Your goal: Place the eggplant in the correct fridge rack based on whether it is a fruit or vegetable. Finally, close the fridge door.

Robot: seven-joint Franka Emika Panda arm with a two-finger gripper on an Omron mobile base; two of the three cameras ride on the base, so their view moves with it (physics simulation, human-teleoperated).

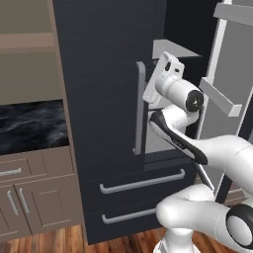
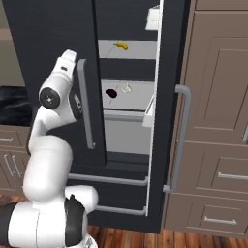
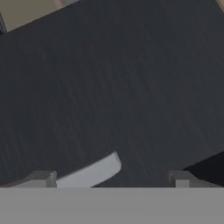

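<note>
So the eggplant point(image 2: 111, 93) is already seen lying on the fridge rack point(image 2: 138, 99) in the right base view, at about 9 o'clock of a small pale item point(image 2: 127, 88) on the same shelf, with the yellow banana point(image 2: 121, 45) parked on the higher shelf up at 12 o'clock. That looks like the placing part being done, so what's left to be handled is probably the fridge door point(image 2: 164, 121), swung well open with its edge toward the camera and its long grey bar handle point(image 2: 179, 140) hanging at 3 o'clock of the opening. A tall rigid slab like that is expected to be heavy-ish but free on its hinge, nothing fragile or squishy about it, so a firm push on the outer face or a hook behind the bar should be tolerated fine; the smooth matte panel is likely a bit slippery for a sliding push, so the handle or the free edge is judged the better spot. The gripper point(image 3: 112, 179) is held wide apart with nothing between the fingertips point(image 3: 41, 178), and it's pointed at the dark front of the left-hand leaf point(image 3: 109, 87), near that leaf's grey handle point(image 3: 89, 173).
</note>
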